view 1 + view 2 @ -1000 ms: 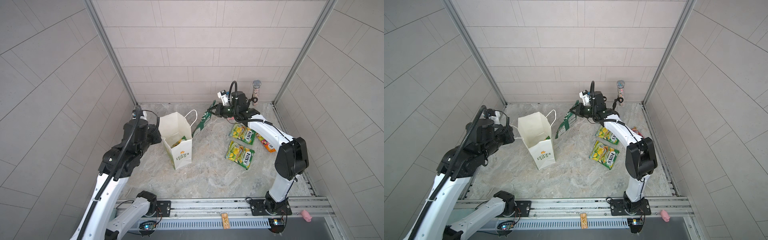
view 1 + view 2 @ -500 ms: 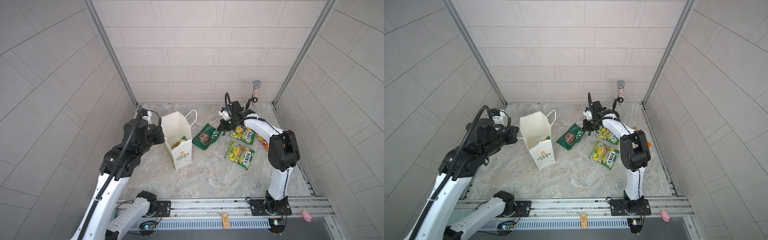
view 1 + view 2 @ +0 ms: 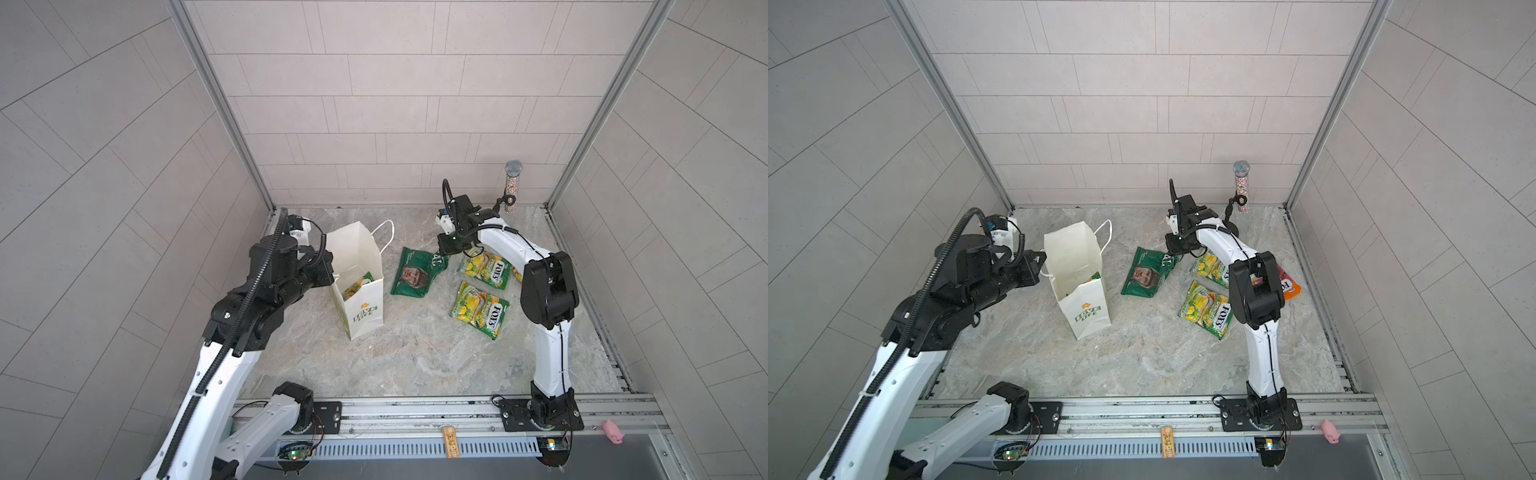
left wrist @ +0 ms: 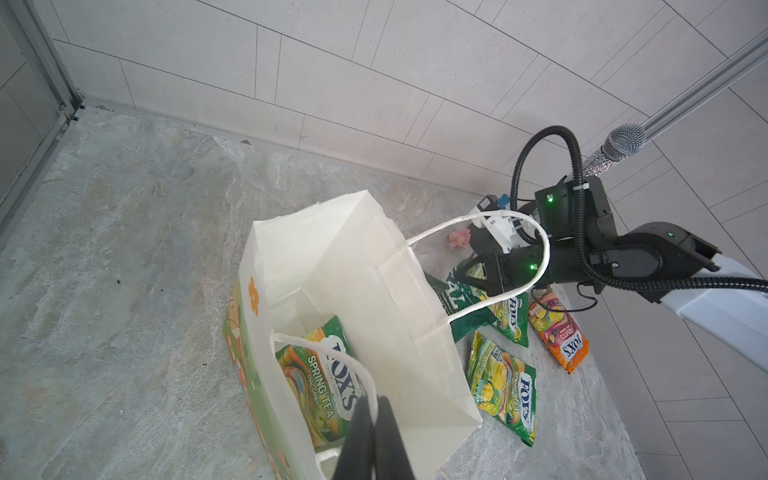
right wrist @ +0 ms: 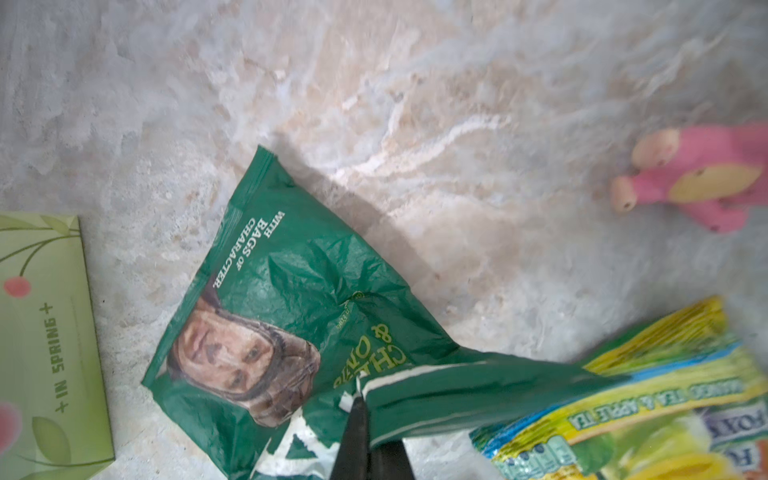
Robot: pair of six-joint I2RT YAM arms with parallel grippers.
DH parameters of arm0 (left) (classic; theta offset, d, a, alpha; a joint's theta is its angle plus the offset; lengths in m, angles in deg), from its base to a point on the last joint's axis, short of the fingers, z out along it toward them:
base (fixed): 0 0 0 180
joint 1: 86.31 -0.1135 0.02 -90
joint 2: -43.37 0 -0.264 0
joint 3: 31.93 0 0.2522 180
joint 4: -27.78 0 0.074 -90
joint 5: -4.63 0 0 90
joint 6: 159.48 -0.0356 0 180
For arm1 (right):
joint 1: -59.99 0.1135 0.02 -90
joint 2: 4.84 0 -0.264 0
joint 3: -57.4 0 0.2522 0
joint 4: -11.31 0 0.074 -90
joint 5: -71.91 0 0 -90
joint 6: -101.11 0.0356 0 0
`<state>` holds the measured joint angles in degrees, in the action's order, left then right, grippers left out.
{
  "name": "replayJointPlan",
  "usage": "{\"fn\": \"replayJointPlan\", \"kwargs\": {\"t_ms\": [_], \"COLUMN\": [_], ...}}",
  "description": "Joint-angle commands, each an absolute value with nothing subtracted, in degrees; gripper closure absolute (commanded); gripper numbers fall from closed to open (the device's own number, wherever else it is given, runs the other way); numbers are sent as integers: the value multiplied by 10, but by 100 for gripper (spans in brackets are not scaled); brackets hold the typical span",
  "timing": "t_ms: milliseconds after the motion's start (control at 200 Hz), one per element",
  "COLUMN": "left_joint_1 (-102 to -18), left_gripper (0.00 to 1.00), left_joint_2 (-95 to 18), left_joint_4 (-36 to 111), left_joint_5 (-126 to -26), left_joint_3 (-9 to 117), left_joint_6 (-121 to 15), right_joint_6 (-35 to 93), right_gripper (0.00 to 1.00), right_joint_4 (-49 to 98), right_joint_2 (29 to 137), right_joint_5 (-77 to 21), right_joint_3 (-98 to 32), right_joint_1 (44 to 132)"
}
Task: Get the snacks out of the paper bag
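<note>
Evidently the bag (image 3: 363,309) stood upright and open on the bench (image 3: 415,357) because the left fingers (image 4: 392,436) were pinched shut on its cord handle (image 4: 360,370), steadying it. The chips (image 3: 415,274) — dark green, crinkled, a face printed on front — lay just beside the bag, top edge clamped in the right fingers (image 5: 357,436), probably for setting down. One FOX'S packet (image 4: 320,374) sat inside; the other packets (image 3: 480,309) lay out.

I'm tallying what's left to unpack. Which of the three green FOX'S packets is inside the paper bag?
The Spring Tea FOX'S packet, standing inside the paper bag. The other two FOX'S packets lie flat on the table, outside it.
</note>
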<state>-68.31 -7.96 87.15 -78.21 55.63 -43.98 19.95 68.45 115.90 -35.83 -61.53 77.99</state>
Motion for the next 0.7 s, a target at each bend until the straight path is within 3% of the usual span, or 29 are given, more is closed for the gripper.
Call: {"fn": "replayJointPlan", "kwargs": {"t_ms": [0,155,265,340,545,695], "left_joint_1": [-687,-686,-686,-686,-686,-686], "left_gripper": [100,100,100,100,100,100], "left_joint_2": [-78,-76,-74,-74,-84,-103], "left_joint_4": [852,851,850,848,828,818], "left_joint_5": [-775,-772,-766,-759,-711,-679], "left_joint_3": [550,547,544,544,545,554], "left_joint_6": [-440,-438,-436,-438,-438,-439], "right_joint_6": [168,167,170,174,205,235], "right_gripper": [100,100,75,63,47,42], "right_joint_4": [700,731,726,726,706,681], "right_joint_2": [1180,1208,1191,1174,1084,989], "right_joint_5": [-346,-373,-318,-282,-172,-135], "right_joint_3": [-661,-702,-673,-656,-604,-551], "right_joint_1": [788,792,790,786,783,783]}}
